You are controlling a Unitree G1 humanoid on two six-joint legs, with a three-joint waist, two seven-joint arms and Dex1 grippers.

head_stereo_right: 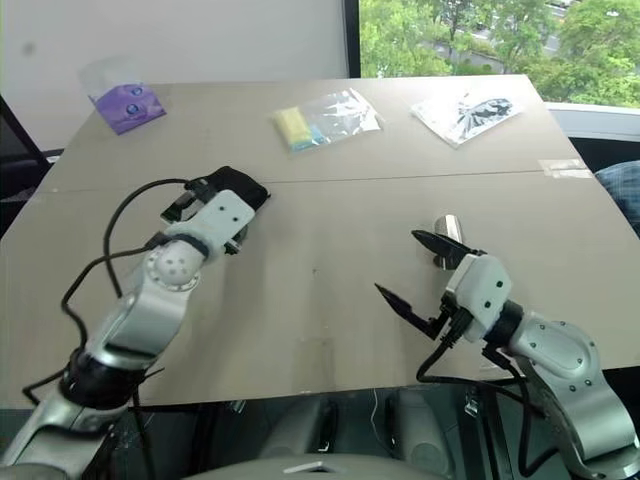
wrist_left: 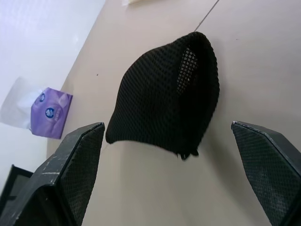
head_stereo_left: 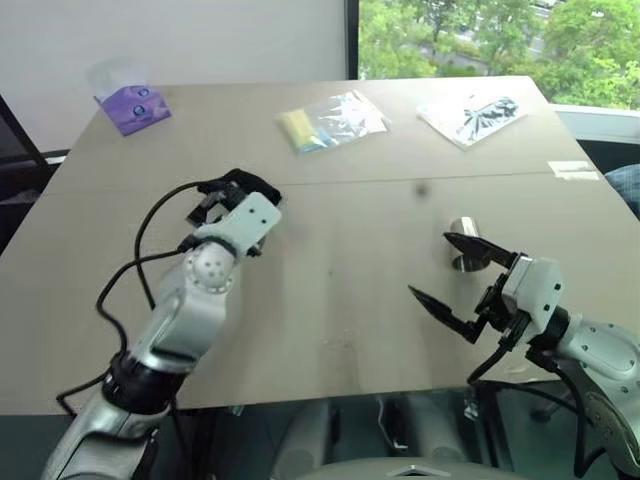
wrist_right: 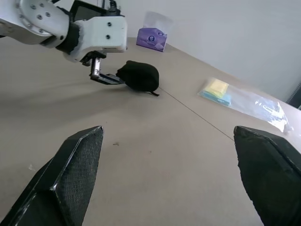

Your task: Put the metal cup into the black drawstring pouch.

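your left gripper [wrist_left: 164, 174] is spread wide, empty, low over the table [head_stereo_left: 340, 300] just short of the black drawstring pouch [wrist_left: 164, 106], a lumpy mesh heap. i judge you should pinch one edge of its mouth and lift it wide. your right gripper [head_stereo_left: 450, 275] is also agape and empty, near the metal cup [head_stereo_right: 447, 240] standing just behind it. the pouch's mouth and cord are hard to make out, and the gripper partly hides the cup.

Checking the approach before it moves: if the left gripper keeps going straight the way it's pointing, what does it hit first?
Most likely the black drawstring pouch: it sits directly ahead, centred between the open fingers of the left gripper. The gap between them is hard to judge.
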